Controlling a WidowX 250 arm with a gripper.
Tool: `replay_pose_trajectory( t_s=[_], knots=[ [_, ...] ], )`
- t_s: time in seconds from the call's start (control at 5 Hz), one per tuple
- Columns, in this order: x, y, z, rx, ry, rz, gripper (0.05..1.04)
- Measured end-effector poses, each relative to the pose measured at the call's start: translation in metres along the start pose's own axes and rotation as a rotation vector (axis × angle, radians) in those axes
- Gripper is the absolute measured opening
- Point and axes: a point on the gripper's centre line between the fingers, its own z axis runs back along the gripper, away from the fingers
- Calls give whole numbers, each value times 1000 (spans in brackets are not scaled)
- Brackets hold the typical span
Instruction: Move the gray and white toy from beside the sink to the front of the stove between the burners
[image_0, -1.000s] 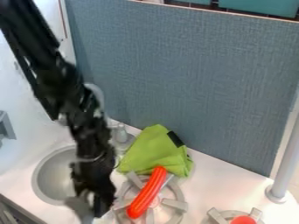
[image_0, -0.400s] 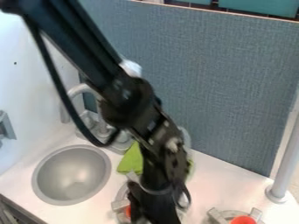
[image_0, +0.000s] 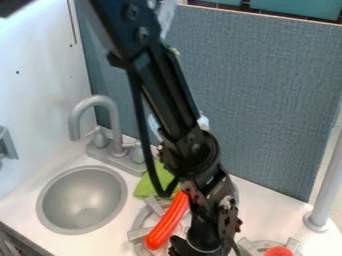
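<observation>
Lateral offset between gripper and elongated object. The black arm (image_0: 167, 90) is slanting down from the top edge of the camera view, and its gripper (image_0: 198, 250) is hanging at the bottom edge, over the right side of the near stove burner (image_0: 138, 234). The state of the jaws cannot be told from this angle, and contact with anything beneath them cannot be confirmed. A red-orange, sausage-shaped piece (image_0: 165, 226) is lying across the burner, just to the view's left of the jaws. Its long axis is running obliquely: the rounded lower end is pointing down and left, nearly level with the jaws, while the upper end is leaning up and right, toward the arm's wrist. The piece is thus presenting its long right flank, rather than an end, to the jaws. A green cloth (image_0: 147, 186) is lying beyond the piece, above and left of the jaws, and is partly disappearing behind the arm. Farther left of the jaws, the round sink basin (image_0: 83, 200) is sitting below the grey faucet (image_0: 112, 120); to their right, a second burner (image_0: 249, 247) is holding a round red-orange object (image_0: 278, 252).
</observation>
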Motion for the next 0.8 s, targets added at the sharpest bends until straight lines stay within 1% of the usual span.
replay_pose_trajectory(
  t_s=[0.2,0.4,0.6,0.8],
  knots=[
    [14,1,-10,8,-23,41,652],
    [22,4,-21,29,-11,65,652],
    [21,5,-32,38,22,79,652],
    [27,3,-34,11,-19,79,734]
  ],
)
